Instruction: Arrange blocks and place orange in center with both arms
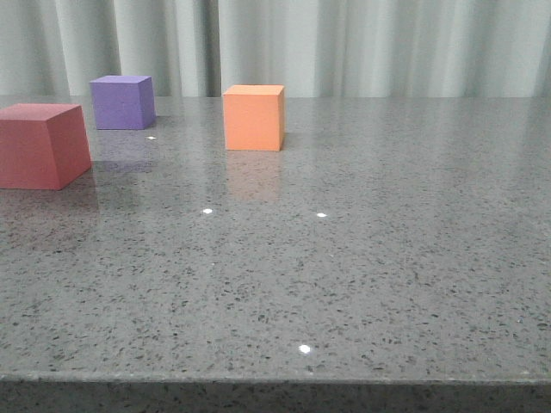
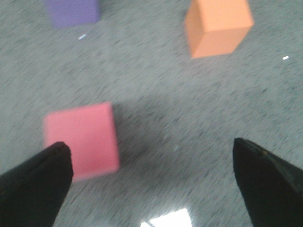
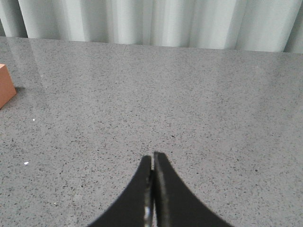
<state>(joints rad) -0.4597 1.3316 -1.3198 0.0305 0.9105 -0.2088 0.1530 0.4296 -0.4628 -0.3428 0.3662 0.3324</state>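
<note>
left pincer [image 2: 151, 177] spread wide, empty, above bench [image 1: 387, 258], red-pink cube [image 2: 83, 139] just beside its one finger, not between the two. right pincer [image 3: 152, 189] closed, empty, over bare bench on right. orange cube [image 1: 254, 117] far, left of middle; purple cube [image 1: 123, 101] far left; red-pink nearer, at left edge. risks: left descent off-centre, finger lands on red-pink top or shoves it (wrist view blurred, alignment hard to judge). orange well apart from right pincer; long reach, closed fingers would knock it.
</note>
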